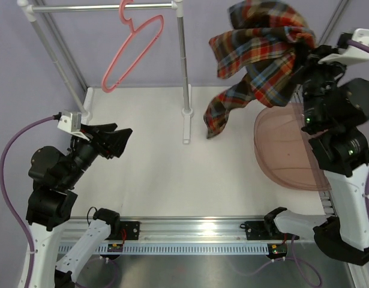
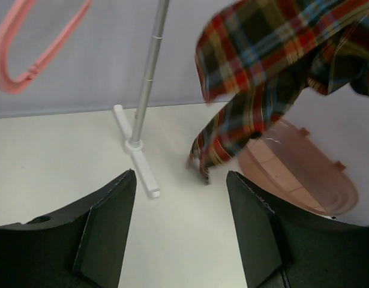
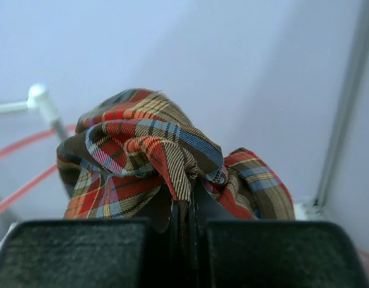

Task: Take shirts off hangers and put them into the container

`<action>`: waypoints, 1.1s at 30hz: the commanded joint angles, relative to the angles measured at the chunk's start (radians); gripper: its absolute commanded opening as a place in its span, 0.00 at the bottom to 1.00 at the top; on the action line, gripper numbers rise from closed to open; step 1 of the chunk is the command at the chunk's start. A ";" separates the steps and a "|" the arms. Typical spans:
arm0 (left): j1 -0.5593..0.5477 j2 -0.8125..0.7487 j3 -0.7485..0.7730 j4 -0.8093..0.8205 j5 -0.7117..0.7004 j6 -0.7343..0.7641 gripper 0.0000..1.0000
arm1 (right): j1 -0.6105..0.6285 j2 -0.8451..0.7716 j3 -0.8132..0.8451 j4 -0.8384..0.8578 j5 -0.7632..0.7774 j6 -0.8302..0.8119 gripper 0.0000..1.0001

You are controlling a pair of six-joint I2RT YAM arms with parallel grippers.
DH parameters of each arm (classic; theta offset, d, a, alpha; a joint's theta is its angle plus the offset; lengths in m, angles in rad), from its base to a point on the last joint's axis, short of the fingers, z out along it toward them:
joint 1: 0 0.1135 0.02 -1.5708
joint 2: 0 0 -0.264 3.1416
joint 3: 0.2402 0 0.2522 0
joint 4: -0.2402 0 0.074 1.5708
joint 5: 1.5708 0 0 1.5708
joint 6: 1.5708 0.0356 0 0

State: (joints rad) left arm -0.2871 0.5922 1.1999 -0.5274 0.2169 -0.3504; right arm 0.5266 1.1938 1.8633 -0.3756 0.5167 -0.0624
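R pincer (image 3: 185, 210) clenched on shirt (image 1: 262, 54), bunch held high, clear of bare hanger (image 1: 133, 51). Shirt's long axis runs down, tail slanting left, tip near table (image 1: 154, 174) just left of container (image 1: 286, 156). Container lies below, toward R arm's base. L pincer (image 2: 181, 228) released, empty, well apart. Next, prob.: shift right, lower.

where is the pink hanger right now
In the top view, the pink hanger hangs bare from the rack's top bar at upper left, well left of the plaid shirt.
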 commanded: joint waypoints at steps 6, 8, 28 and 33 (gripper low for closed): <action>0.000 0.037 -0.132 0.136 0.213 -0.030 0.67 | -0.123 -0.031 0.042 0.132 0.114 -0.257 0.00; 0.000 0.041 -0.152 0.170 0.232 -0.042 0.67 | -0.122 -0.028 0.083 0.138 0.108 -0.269 0.00; 0.000 0.038 -0.214 0.138 0.259 -0.027 0.67 | -0.126 0.155 0.542 0.216 0.152 -0.545 0.00; -0.001 0.014 -0.232 0.104 0.260 -0.018 0.67 | -0.148 0.179 0.538 0.276 0.177 -0.606 0.00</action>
State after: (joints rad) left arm -0.2871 0.6235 0.9585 -0.4145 0.4423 -0.3882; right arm 0.3931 1.3468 2.4016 -0.2054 0.6762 -0.5762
